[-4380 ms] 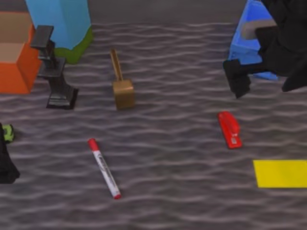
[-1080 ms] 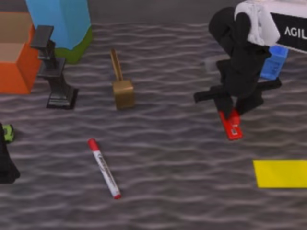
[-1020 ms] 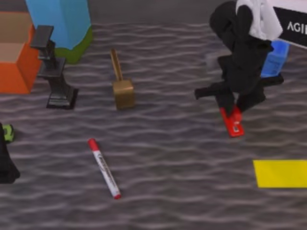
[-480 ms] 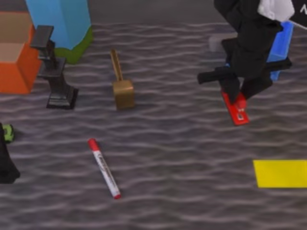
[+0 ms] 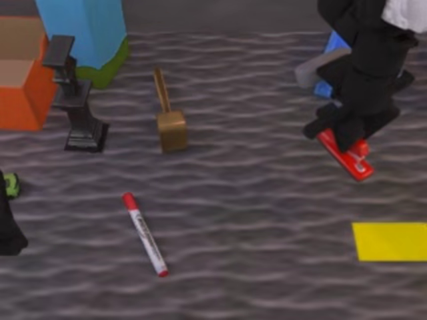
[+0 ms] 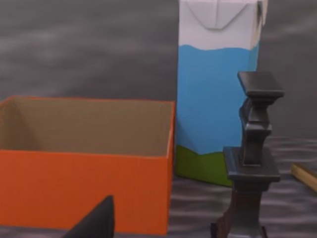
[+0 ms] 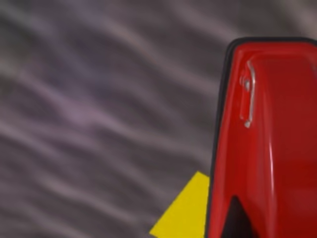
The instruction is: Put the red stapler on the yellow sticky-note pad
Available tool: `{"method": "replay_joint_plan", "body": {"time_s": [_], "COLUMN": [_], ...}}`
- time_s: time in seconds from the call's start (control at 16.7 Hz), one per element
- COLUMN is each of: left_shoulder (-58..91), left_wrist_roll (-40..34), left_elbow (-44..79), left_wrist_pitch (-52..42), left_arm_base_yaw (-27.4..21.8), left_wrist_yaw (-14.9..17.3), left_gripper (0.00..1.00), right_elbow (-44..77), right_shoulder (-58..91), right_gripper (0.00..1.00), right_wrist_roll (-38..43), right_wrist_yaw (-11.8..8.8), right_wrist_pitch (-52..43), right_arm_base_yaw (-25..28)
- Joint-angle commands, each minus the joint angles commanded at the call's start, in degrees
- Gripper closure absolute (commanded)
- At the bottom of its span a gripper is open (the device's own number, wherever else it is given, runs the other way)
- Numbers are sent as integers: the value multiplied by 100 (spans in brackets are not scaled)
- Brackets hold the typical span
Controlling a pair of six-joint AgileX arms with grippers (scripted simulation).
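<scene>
Carrying the stapler [image 5: 347,155] in my right gripper [image 5: 347,141], I judge the task about half done: the pick is made, and the move across to the pad [image 5: 389,241] and the set-down are left. My fingers pinch the stapler near its upper end, and its free end slants down toward the pad. It appears clear of the table [image 5: 253,220], though from above I cannot be sure how high. It is near the pad but not over it, on the side of the pad toward the blue box [image 5: 328,55], so my guess is that a short carry and a lowering remain. The right wrist view bears this out: the stapler [image 7: 267,144] fills one side, and a corner of the pad [image 7: 185,213] shows past it, apart from it.

My left gripper [image 5: 9,223] is parked well apart from the pad, at the far left edge of the table, and I cannot tell how its fingers stand. The other things all lie far from the pad toward that side: the orange box [image 5: 20,73], the carton [image 5: 87,30], the black stand [image 5: 77,100], the wooden mallet [image 5: 170,120] and the marker [image 5: 144,235].

As for writing, the marker's barrel carries a dark mark too small to read. The stapler, pad and carton show no readable lettering.
</scene>
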Motion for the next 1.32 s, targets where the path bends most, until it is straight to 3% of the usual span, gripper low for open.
{"method": "replay_joint_plan", "body": {"time_s": [0.48,0.66,0.9,1.32], "left_shoulder": [0,0,0,0], "left_wrist_roll": [0,0,0,0], "left_elbow": [0,0,0,0], "left_wrist_pitch": [0,0,0,0], "left_arm_base_yaw": [0,0,0,0], "left_wrist_yaw": [0,0,0,0], "left_gripper": [0,0,0,0], "right_elbow": [-1571,-2087,-2496,-2575], "right_shoulder": [-1256,-1739,-2178,-2160], "right_gripper": [100,100,100,100], "right_wrist_roll": [-4413,-5646,-6449,-6478], "right_wrist_yaw": [75,97,110,108], "right_wrist_pitch": [56,138,256,347], "right_arm_base_yaw": [-376,-502,-604,-578]}}
